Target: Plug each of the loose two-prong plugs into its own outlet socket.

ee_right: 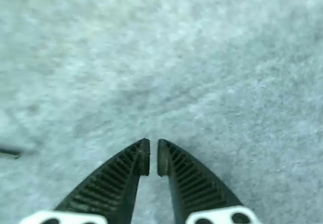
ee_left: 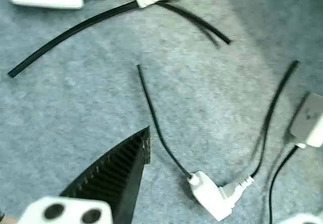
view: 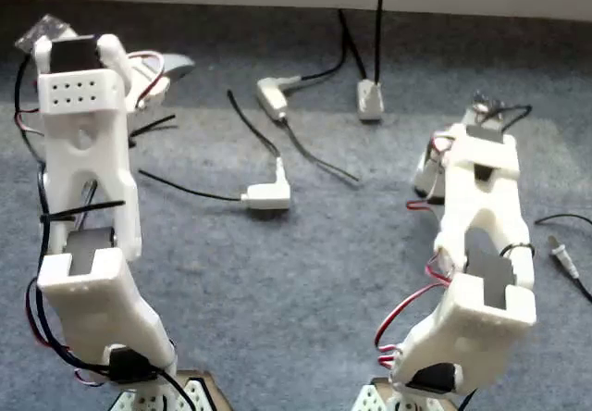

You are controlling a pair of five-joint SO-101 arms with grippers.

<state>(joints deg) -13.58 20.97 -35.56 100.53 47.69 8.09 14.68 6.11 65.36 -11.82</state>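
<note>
Right gripper, fingers together on nothing, hovers over grey carpet, to the right of the white angled two-prong plug. Left gripper, fingers apart, hangs beside that plug. Grip its body squarely, I'd judge, with the prongs facing the white block socket beyond it.

A white plug lies on the grey carpet between two white arms, with one corded fitting and another fitting behind.
</note>
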